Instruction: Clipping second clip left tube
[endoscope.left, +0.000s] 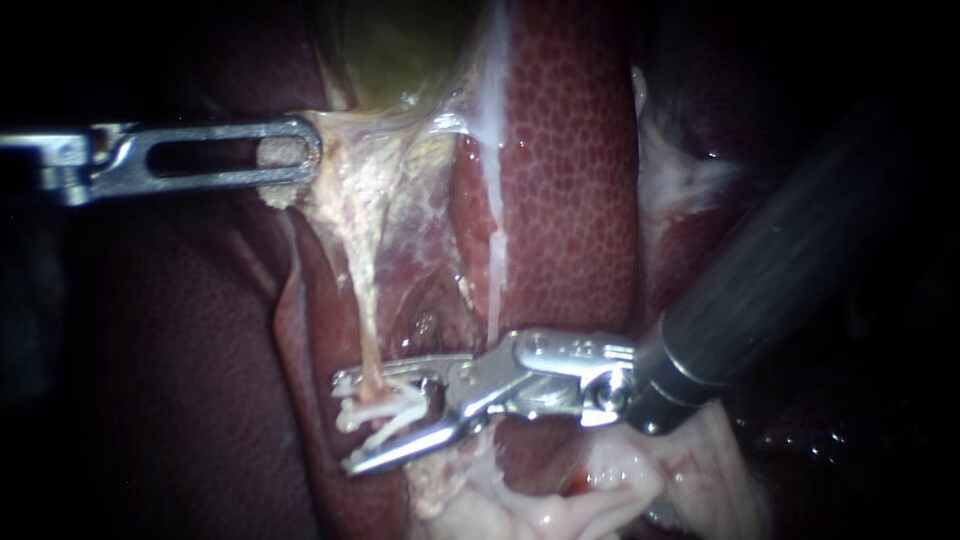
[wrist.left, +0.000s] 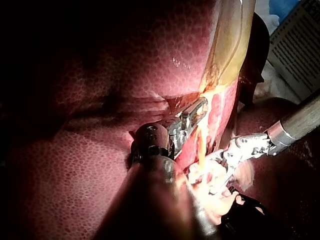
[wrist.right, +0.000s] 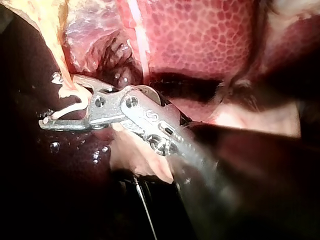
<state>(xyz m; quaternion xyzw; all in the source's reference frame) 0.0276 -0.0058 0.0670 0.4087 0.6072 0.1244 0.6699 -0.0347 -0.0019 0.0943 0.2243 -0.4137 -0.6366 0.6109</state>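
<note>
Straddling the left tube (endoscope.left: 368, 320), the right instrument (endoscope.left: 346, 422) holds its jaws agape, one on each side and not yet squeezed, near seven o'clock in the endoscope view. At ten o'clock the left instrument (endoscope.left: 305, 157) is clenched on pale tissue (endoscope.left: 350, 140) below the gallbladder (endoscope.left: 400, 50), drawing the tube taut. Closing looks safest with the tube seated deep and square across the jaws.

We are at a surgical lab bench. The liver (wrist.left: 90, 170) and the yellowish gallbladder (wrist.left: 235, 40) lie bare in the open (no body around them) under a hard light, with our left instrument (endoscope.left: 300, 155) and right instrument (endoscope.left: 345, 422) at the tissue. Beyond the liver's edge, the left wrist view shows a patch of blue (wrist.left: 282, 7) and a lined grey sheet (wrist.left: 295, 50).
</note>
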